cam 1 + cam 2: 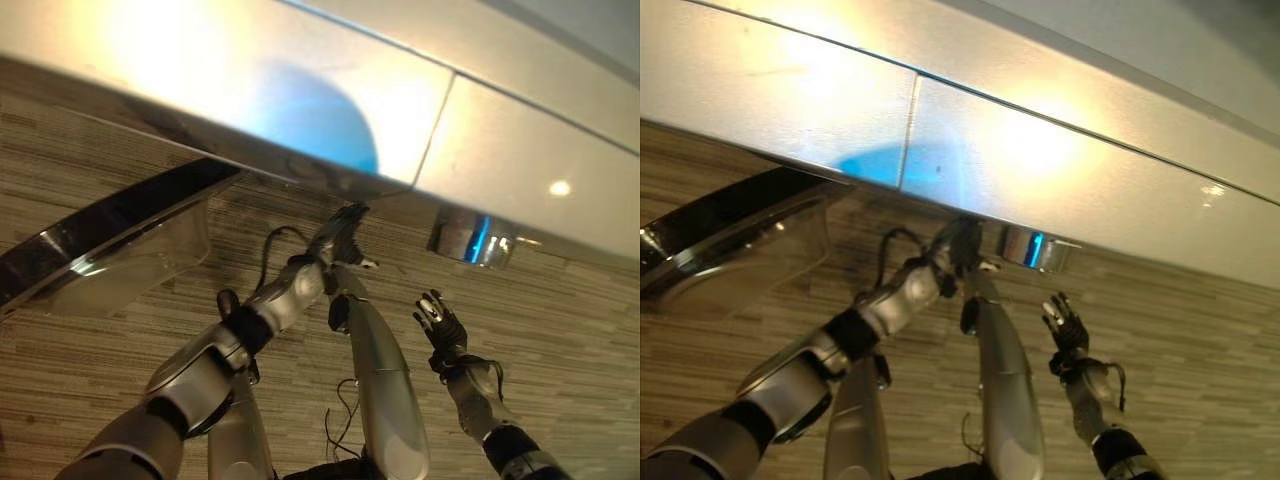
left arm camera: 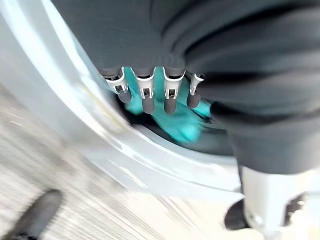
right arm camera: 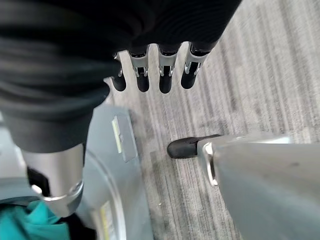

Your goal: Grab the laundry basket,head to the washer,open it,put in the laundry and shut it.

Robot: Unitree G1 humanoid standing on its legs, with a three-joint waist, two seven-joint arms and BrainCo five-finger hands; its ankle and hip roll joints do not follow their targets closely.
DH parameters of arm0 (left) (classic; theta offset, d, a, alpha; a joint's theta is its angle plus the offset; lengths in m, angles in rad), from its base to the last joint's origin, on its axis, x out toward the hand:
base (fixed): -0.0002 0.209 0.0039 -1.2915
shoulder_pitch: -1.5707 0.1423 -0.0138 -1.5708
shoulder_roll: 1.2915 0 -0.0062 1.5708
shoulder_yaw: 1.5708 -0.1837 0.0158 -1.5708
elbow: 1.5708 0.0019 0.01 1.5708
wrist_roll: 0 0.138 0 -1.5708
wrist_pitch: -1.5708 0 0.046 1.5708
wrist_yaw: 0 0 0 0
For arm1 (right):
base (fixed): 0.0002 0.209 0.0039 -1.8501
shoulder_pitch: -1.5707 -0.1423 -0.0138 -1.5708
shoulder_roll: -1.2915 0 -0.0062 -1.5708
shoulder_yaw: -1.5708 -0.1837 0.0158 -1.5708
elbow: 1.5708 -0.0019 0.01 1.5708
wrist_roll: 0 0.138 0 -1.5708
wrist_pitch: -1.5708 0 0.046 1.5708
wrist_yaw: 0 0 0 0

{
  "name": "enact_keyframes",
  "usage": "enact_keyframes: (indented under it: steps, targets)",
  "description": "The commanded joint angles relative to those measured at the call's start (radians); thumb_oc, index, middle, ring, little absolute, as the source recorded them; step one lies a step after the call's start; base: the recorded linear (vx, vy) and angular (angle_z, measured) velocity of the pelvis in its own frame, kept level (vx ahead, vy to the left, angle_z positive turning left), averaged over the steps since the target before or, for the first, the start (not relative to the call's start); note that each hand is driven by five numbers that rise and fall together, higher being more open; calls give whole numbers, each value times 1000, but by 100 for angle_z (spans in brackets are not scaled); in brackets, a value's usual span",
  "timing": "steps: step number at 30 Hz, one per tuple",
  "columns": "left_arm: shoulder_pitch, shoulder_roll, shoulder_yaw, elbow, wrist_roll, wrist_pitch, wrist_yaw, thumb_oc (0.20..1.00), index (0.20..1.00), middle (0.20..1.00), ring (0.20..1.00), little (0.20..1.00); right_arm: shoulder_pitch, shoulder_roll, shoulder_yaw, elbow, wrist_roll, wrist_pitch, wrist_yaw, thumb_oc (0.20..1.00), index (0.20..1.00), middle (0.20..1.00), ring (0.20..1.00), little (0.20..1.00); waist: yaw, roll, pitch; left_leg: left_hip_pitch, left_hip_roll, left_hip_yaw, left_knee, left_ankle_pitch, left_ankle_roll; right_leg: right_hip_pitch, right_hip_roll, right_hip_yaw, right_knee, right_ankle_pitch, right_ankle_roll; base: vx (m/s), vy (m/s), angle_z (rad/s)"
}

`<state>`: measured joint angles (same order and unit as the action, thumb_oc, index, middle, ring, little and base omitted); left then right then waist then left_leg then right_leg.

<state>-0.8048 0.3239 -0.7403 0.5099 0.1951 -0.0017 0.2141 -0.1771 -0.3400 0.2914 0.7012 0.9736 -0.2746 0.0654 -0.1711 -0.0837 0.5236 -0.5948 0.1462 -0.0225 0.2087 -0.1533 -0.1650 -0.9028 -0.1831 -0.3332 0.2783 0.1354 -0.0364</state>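
Both hands empty | left hand (image 2: 150, 92) fingers just above teal laundry (image 2: 180, 122)

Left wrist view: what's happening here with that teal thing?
The left hand reaches into the washer's round opening, its fingers spread just above teal laundry inside; they do not grip the cloth. The washer door stands open. The right hand hangs over the floor, fingers relaxed, holding nothing.

Glossy smooth washer (image 1: 300, 90) casing — soft teal cloth (image 2: 182, 122) — streaked matt floor (image 1: 100, 360)
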Motion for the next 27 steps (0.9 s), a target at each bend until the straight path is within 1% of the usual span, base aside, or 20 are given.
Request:
enact_keyframes:
  steps: [1, 4, 6, 8, 10, 11, 13, 15, 18, 19, 20, 21, 22, 23, 24, 25, 27]
  targets:
    - [61, -4, 31, -186, -57, -101, -35, 1000, 1000, 1000, 1000, 1000, 88, 12, -12, -6, -32, 14, -8, 1000, 1000, 1000, 1000, 1000, 1, 54, -4, 106, -31, 36, 49, -187, 143, -114, -52, 3, 49, -2, 199, -9, 32, 5]
    - [186, 96, 88, -354, -116, -161, -70, 1000, 1000, 1000, 1000, 1000, 109, 34, -21, 20, -39, 24, 5, 1000, 1000, 1000, 1000, 1000, 21, 70, -4, 109, -36, 29, 43, -180, 143, -102, -57, 6, 45, 2, 200, -12, 40, 3]
    - [264, 159, 110, -439, -135, -193, -76, 1000, 1000, 1000, 1000, 1000, 117, 45, -32, 39, -45, 25, 15, 1000, 1000, 1000, 1000, 1000, 37, 80, -4, 116, -39, 29, 38, -177, 145, -93, -61, 4, 44, 5, 202, -14, 39, 5]
    - [350, 212, 115, -504, -170, -215, -99, 1000, 1000, 1000, 1000, 1000, 118, 56, -32, 60, -46, 26, 16, 1000, 1000, 1000, 1000, 1000, 49, 83, -4, 124, -43, 25, 40, -176, 147, -76, -64, 1, 39, 10, 203, -16, 30, 6]
    - [420, 259, 100, -519, -193, -235, -123, 1000, 1000, 1000, 1000, 1000, 112, 56, -26, 74, -55, 30, 18, 1000, 1000, 1000, 1000, 1000, 62, 81, -4, 154, -49, 18, 34, -175, 148, -37, -70, -3, 30, 20, 206, -22, 36, 13]
    - [432, 275, 93, -518, -192, -233, -131, 1000, 1000, 1000, 1000, 1000, 112, 56, -23, 83, -60, 33, 17, 1000, 1000, 1000, 1000, 1000, 64, 78, -4, 171, -50, 17, 30, -175, 148, -16, -72, -5, 22, 24, 208, -21, 50, 18]
    - [447, 287, 90, -519, -192, -231, -141, 1000, 1000, 1000, 1000, 1000, 109, 54, -16, 87, -69, 37, 17, 1000, 1000, 1000, 1000, 1000, 68, 76, -4, 188, -51, 17, 24, -174, 147, 1, -75, -7, 15, 30, 211, -12, 36, 11]
    - [494, 314, 91, -522, -215, -232, -178, 1000, 1000, 1000, 1000, 1000, 100, 48, -7, 111, -98, 55, 15, 1000, 1000, 1000, 1000, 1000, 76, 72, -4, 238, -64, 16, 24, -177, 148, 72, -78, -11, -18, 47, 217, -15, 60, 6]
    - [544, 322, 90, -495, -246, -232, -216, 1000, 1000, 1000, 1000, 1000, 78, 49, -2, 152, -134, 77, 9, 1000, 1000, 1000, 1000, 1000, 82, 60, -4, 306, -75, 25, 26, -190, 149, 157, -80, -19, -67, 74, 224, -1, 64, 0]
    - [562, 274, 89, -412, -314, -219, -241, 1000, 1000, 1000, 1000, 1000, 66, 57, 14, 181, -161, 94, 9, 1000, 1000, 1000, 1000, 1000, 86, 45, -4, 354, -79, 35, 34, -201, 149, 225, -77, -26, -108, 92, 228, 9, 50, -9]
    - [562, 271, 88, -408, -314, -222, -241, 1000, 1000, 1000, 1000, 1000, 66, 57, 15, 183, -161, 94, 9, 1000, 1000, 1000, 1000, 1000, 86, 46, -4, 358, -78, 35, 32, -201, 150, 230, -75, -27, -112, 94, 229, 5, 40, -11]
    - [557, 251, 90, -365, -305, -215, -237, 1000, 1000, 1000, 1000, 1000, 55, 60, 23, 201, -183, 102, 6, 1000, 1000, 1000, 1000, 1000, 88, 42, -8, 386, -78, 41, 35, -206, 147, 268, -74, -33, -142, 106, 234, 34, 46, -10]
    - [553, 245, 95, -348, -281, -214, -241, 1000, 1000, 1000, 1000, 1000, 51, 67, 31, 248, -229, 119, 6, 1000, 1000, 1000, 1000, 1000, 94, 42, -41, 420, -81, 46, 36, -211, 148, 314, -74, -34, -176, 116, 237, 32, 45, -8]
    - [554, 245, 96, -349, -280, -213, -241, 1000, 1000, 1000, 1000, 1000, 51, 67, 31, 250, -230, 119, 6, 1000, 1000, 1000, 1000, 1000, 94, 42, -39, 423, -80, 46, 35, -211, 148, 318, -73, -35, -179, 117, 237, 47, 82, -2]
    - [573, 233, 112, -348, -274, -220, -240, 1000, 1000, 1000, 1000, 1000, 57, 79, 28, 286, -269, 133, 10, 1000, 1000, 1000, 1000, 1000, 104, 44, -80, 456, -83, 43, 37, -214, 150, 373, -74, -36, -208, 124, 240, 18, 54, 2]
    - [575, 234, 113, -350, -274, -219, -241, 1000, 1000, 1000, 1000, 1000, 58, 80, 29, 287, -270, 132, 10, 1000, 1000, 1000, 1000, 1000, 104, 44, -78, 459, -83, 43, 37, -214, 150, 377, -73, -36, -211, 125, 241, 31, 83, 3]
    - [593, 214, 121, -332, -270, -218, -245, 1000, 1000, 1000, 1000, 1000, 61, 97, 40, 307, -291, 147, 25, 1000, 1000, 1000, 1000, 1000, 122, 40, -117, 495, -87, 36, 46, -218, 153, 424, -61, -33, -236, 120, 239, -15, 81, -2]
